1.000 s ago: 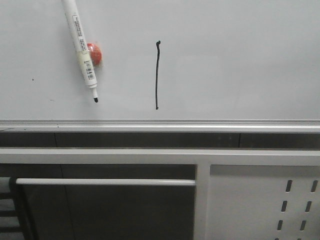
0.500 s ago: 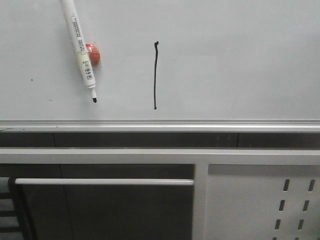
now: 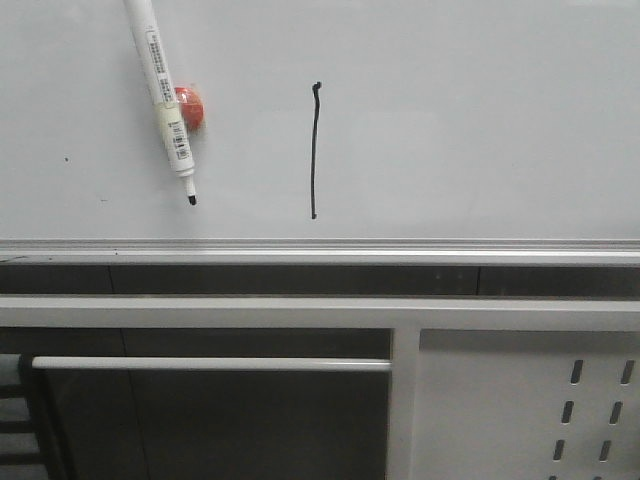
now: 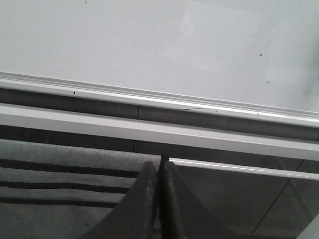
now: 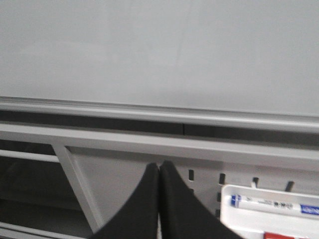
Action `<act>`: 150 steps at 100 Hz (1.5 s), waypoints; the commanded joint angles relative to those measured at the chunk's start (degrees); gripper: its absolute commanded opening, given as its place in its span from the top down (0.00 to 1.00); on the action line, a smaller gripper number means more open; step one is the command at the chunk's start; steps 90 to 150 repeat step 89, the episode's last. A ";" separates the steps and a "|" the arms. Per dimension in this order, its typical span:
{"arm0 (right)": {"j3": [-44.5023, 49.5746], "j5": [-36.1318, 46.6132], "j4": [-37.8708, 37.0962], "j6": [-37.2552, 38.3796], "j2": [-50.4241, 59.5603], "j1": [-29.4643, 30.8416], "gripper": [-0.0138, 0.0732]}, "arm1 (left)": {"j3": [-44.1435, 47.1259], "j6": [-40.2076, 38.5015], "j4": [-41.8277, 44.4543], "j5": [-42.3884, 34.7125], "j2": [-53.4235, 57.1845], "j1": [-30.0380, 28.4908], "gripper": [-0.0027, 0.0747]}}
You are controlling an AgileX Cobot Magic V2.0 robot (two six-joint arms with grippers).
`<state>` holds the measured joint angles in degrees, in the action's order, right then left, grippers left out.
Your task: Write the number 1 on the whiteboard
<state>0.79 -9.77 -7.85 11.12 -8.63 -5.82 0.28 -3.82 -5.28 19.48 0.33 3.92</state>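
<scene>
A finished number 1 (image 3: 314, 150) stood on the whiteboard (image 3: 480, 120).
Its stroke ran nearly vertical, hook uppermost; the left gripper (image 4: 158, 199) and right gripper (image 5: 159, 196) were both pressed together, empty.

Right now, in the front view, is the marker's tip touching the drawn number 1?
No. The marker's tip hangs well to the left of the number 1, with bare whiteboard between them.

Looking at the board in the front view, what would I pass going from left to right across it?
On the whiteboard: small dark speck → marker → orange round thing, partly behind the marker → the number 1 → bare board.
</scene>
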 commanded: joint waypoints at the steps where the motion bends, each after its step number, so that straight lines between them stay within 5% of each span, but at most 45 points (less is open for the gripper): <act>1: 1.58 0.82 -1.07 0.65 4.78 1.83 0.93 | 1.30 0.01 -0.96 -2.40 1.62 -0.17 0.99; 18: 1.58 -7.73 -0.97 0.65 9.86 4.09 0.93 | 1.30 0.01 -0.96 -2.40 1.51 -0.17 0.99; 150: 1.58 -7.62 -0.97 -0.23 10.19 4.18 0.93 | 1.30 0.01 -0.96 -2.40 1.51 -0.17 0.99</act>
